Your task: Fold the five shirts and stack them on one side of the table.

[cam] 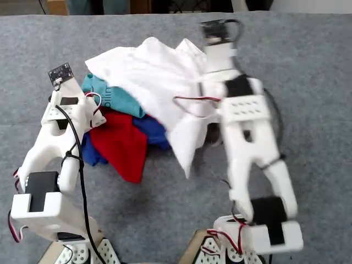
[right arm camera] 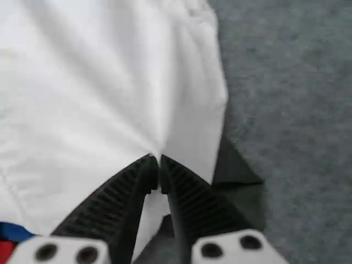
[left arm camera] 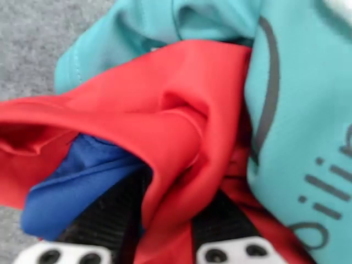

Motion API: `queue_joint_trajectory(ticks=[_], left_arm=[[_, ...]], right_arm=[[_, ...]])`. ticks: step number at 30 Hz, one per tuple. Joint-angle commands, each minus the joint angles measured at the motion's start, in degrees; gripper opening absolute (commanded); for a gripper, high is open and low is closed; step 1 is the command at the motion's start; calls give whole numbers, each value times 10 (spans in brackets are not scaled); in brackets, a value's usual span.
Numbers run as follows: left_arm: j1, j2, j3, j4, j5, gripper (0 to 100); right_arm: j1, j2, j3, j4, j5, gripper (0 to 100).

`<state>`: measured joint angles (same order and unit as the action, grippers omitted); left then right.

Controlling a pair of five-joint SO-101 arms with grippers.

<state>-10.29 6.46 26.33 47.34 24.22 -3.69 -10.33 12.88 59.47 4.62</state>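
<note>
Fingers [right arm camera: 190, 198] of right gripper [right arm camera: 155, 160] pinch white shirt [right arm camera: 82, 82]; left gripper [left arm camera: 170, 198] fingers clamp red shirt [left arm camera: 181, 110] fold, blue shirt [left arm camera: 77, 181] and teal shirt [left arm camera: 308, 82] touching it.

Blue shirt [cam: 155, 131] mostly under red shirt [cam: 119, 144]

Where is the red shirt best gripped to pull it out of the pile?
Probably at the loose near flap of the red shirt, coming in low from the near edge of the table. That flap lies bare and spread on the surface, while the shirt's far part is tucked under the teal shirt.
</note>
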Motion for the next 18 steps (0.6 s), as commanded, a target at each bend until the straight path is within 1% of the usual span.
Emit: queue_joint_trajectory(ticks=[1, 5, 7, 9, 11, 13, 14, 16, 18], left_arm=[[-32, 4, -1, -4, -3, 30], [-32, 4, 0, -4, -4, 30], [-31, 4, 0, -4, -4, 30], [-29, 4, 0, -4, -4, 30], [-28, 2, 1, -4, -4, 30], [-25, 3, 1, -4, -4, 30], [-25, 3, 1, -4, -4, 30], [-24, 3, 1, -4, -4, 30], [-24, 3, 1, -4, -4, 30]], right_arm=[[122, -81, 3, 4, 50, 14], [265, -112, 3, 3, 104, 14], [325, -122, 4, 3, 119, 14], [372, -126, 8, 3, 120, 14], [396, -131, 33, 3, 116, 14], [383, -133, 82, 11, 113, 15], [356, -134, 107, 18, 115, 17], [285, -143, 146, 36, 110, 21], [202, -155, 171, 44, 92, 64]])
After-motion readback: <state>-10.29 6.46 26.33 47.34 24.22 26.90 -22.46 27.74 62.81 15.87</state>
